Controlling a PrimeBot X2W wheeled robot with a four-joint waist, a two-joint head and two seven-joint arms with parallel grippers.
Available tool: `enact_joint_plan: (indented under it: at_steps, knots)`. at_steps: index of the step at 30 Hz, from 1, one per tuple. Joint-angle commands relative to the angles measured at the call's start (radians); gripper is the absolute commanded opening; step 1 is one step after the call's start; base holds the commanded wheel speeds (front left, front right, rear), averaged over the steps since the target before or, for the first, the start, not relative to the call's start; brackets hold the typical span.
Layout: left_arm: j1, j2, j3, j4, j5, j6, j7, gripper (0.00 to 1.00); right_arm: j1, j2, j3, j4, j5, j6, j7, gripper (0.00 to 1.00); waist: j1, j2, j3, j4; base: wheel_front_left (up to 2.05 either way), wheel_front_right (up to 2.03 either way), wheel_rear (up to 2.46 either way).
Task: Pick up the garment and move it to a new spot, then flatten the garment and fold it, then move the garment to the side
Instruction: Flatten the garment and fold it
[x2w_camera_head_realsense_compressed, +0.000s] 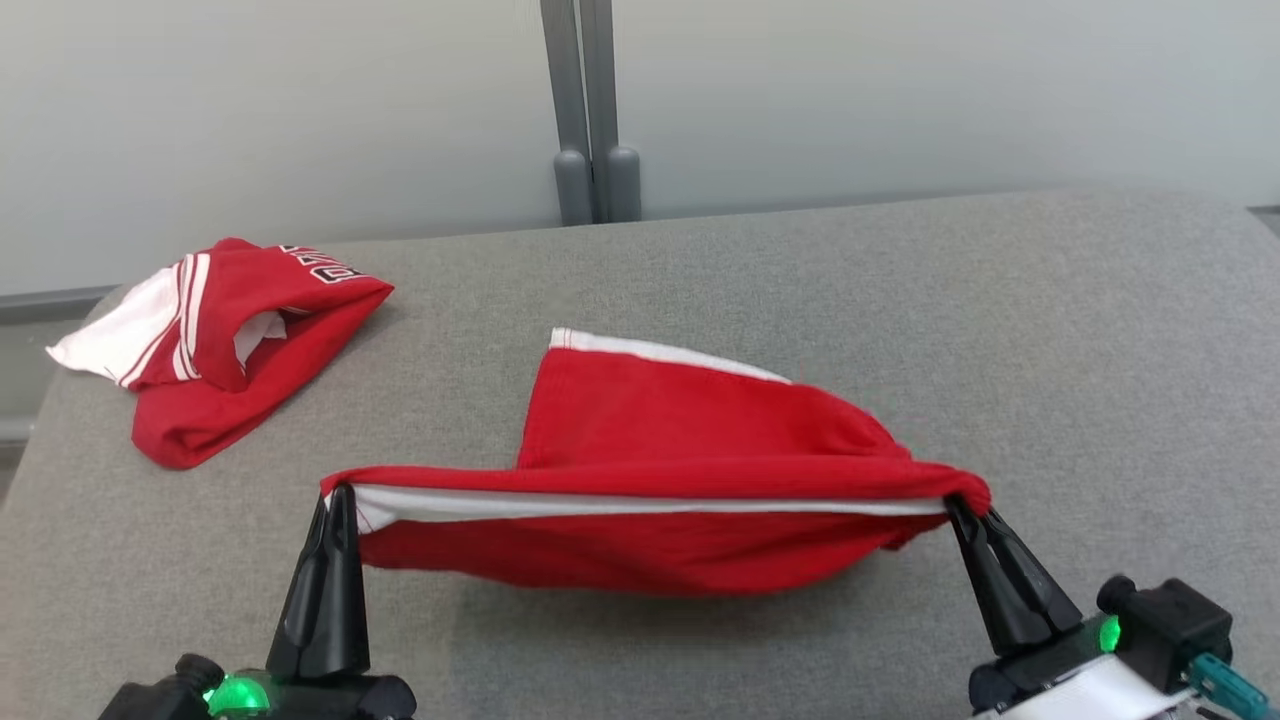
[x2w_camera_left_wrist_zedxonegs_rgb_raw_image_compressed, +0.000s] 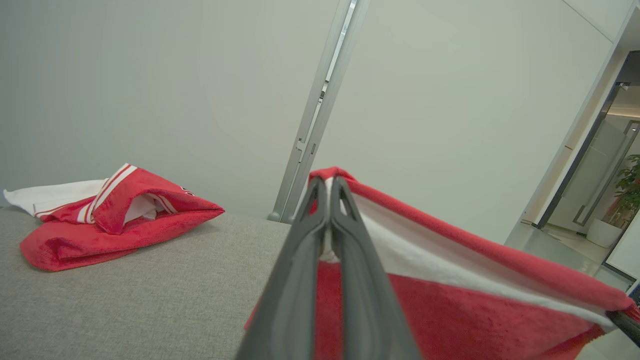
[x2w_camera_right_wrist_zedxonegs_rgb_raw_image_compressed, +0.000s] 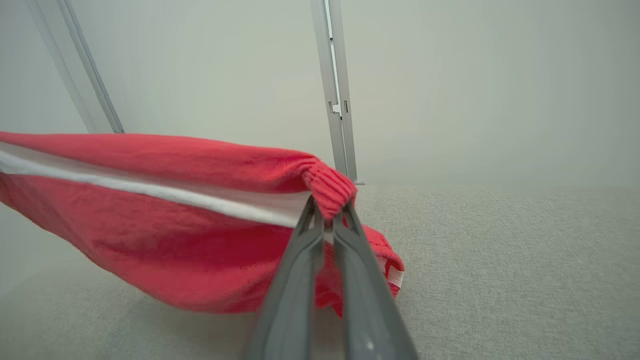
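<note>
Garment (x2w_camera_head_realsense_compressed: 650, 450) hung taut, long axis left-right.
Left claw (x2w_camera_head_realsense_compressed: 340, 492) and right claw (x2w_camera_head_realsense_compressed: 957, 504) each clamped on one end; loose cloth trailed away from them over the worktop (x2w_camera_head_realsense_compressed: 950, 300).

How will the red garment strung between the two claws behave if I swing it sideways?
Likely floppy: the red garment sags in the middle between the left claw and the right claw. Probably light, since thin pinches at two edges carry it. Its far part seems to rest on the grey surface, so it may drag and bunch.
</note>
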Motion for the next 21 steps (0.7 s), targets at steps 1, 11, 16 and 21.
enact_joint_plan:
  at_steps: [1,11,16,21]
  knots:
    - [0.030,0.007,0.004,-0.027,-0.006,0.008,0.005,0.00,0.038,-0.022,-0.004,-0.019,-0.001,-0.001,0.000,0.00,0.0001,0.0000,-0.033,0.007,0.00,0.00,0.00]
    - [0.118,0.015,-0.002,-0.006,-0.038,0.029,0.058,0.00,0.099,-0.058,0.057,0.009,0.029,-0.001,0.031,0.00,0.0001,0.0000,-0.005,-0.042,0.00,0.00,0.00]
    - [0.063,0.015,-0.001,0.103,-0.053,0.026,0.057,0.00,0.053,-0.036,0.085,0.094,0.054,-0.001,0.016,0.00,0.0001,0.0000,0.009,-0.059,0.00,0.00,0.00]
    - [-0.056,0.041,-0.018,0.231,-0.043,0.013,0.063,0.00,0.001,-0.008,0.088,0.171,0.062,-0.001,0.004,0.00,0.0001,0.0000,0.029,-0.064,0.00,0.00,0.00]
